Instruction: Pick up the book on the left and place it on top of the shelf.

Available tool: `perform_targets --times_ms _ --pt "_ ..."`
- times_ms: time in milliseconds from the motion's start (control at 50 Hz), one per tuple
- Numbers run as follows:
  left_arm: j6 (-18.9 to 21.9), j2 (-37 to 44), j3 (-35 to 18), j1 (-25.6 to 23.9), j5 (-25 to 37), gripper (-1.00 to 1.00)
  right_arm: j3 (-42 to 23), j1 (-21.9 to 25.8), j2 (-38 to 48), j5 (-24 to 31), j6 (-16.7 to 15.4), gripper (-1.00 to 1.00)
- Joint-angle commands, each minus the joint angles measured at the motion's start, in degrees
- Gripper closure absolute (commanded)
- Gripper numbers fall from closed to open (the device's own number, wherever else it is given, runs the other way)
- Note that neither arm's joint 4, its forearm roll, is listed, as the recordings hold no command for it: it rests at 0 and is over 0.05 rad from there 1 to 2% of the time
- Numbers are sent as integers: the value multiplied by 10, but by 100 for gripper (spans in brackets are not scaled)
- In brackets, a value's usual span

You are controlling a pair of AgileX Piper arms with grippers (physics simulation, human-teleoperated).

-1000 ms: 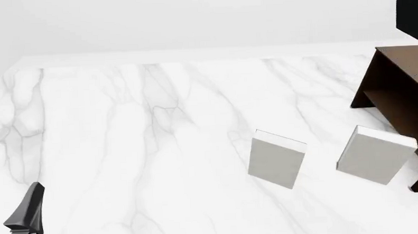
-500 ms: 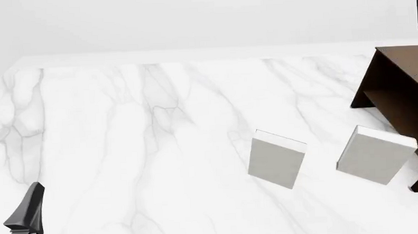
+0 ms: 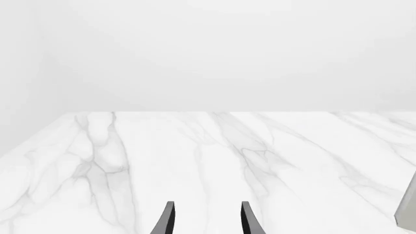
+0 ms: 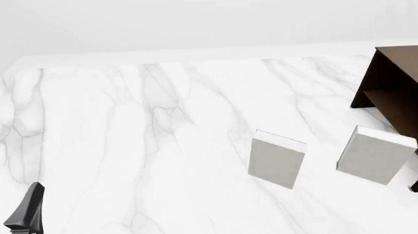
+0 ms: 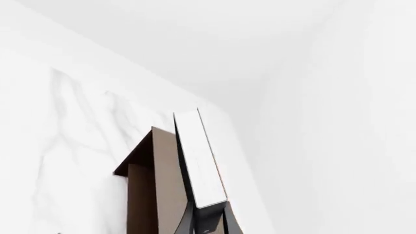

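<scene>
Two arms share the work unequally: the right end effector (image 5: 206, 220), seen only in its wrist view, is clenched on the book (image 5: 198, 161), a thin dark volume with its white page edge facing the camera, carried high over the shelf (image 5: 151, 190), presumably so it can be lowered flat onto the top. The left end effector (image 3: 206, 219) hangs released over bare bench (image 4: 125, 131), idle. Grey books (image 4: 276, 157) stand on the bench near the shelf.

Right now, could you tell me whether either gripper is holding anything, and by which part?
The right gripper holds the book by one short end. The left gripper is open and holds nothing.
</scene>
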Motion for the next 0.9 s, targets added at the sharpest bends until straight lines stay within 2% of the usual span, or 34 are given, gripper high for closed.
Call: perform_targets --times_ms 20,200,480,680,900 --pt "0 0 0 0 0 -100 1 -23 4 -18 5 100" --pt "0 0 0 0 0 -100 6 -42 13 -32 -18 100" --pt "0 0 0 0 0 -100 25 -67 21 -51 -19 100" --pt "0 0 0 0 0 -100 27 -87 33 -57 -42 100" --pt "0 0 0 0 0 -100 36 -113 36 -66 -51 100"
